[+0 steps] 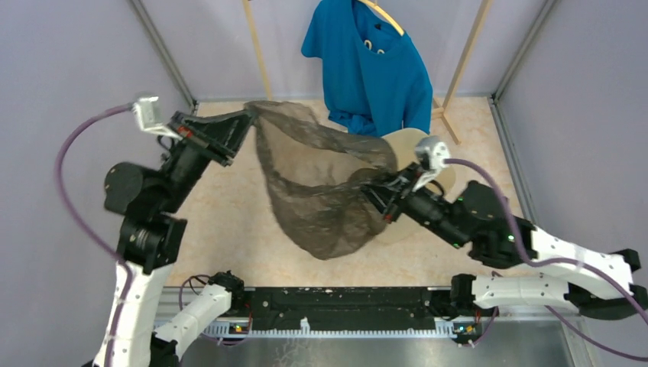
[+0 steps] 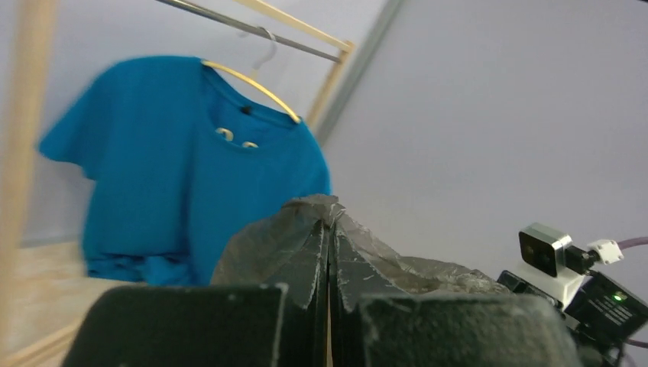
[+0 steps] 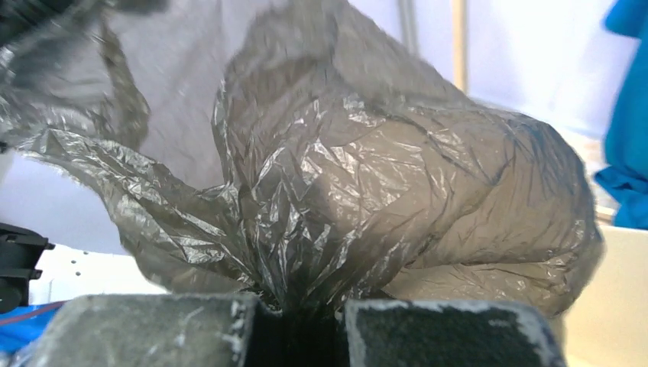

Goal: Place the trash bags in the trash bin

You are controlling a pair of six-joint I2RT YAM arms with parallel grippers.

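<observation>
The trash bag (image 1: 321,191), thin, crinkly and grey-brown, hangs in the air between my two grippers with its mouth spread wide. My left gripper (image 1: 246,122) is shut on the bag's rim at the upper left; the pinched fold (image 2: 328,210) shows between its fingers. My right gripper (image 1: 373,193) is shut on the rim at the right, with bunched plastic (image 3: 321,229) fanning out of it. The cream-beige trash bin (image 1: 405,141) stands behind my right gripper, mostly hidden by the bag and arm. Its wall shows at the right edge of the right wrist view (image 3: 611,306).
A blue T-shirt (image 1: 370,69) hangs on a hanger from a wooden rack (image 1: 466,53) at the back, just behind the bin. Grey walls close in the left, right and back. The floor (image 1: 229,222) is beige.
</observation>
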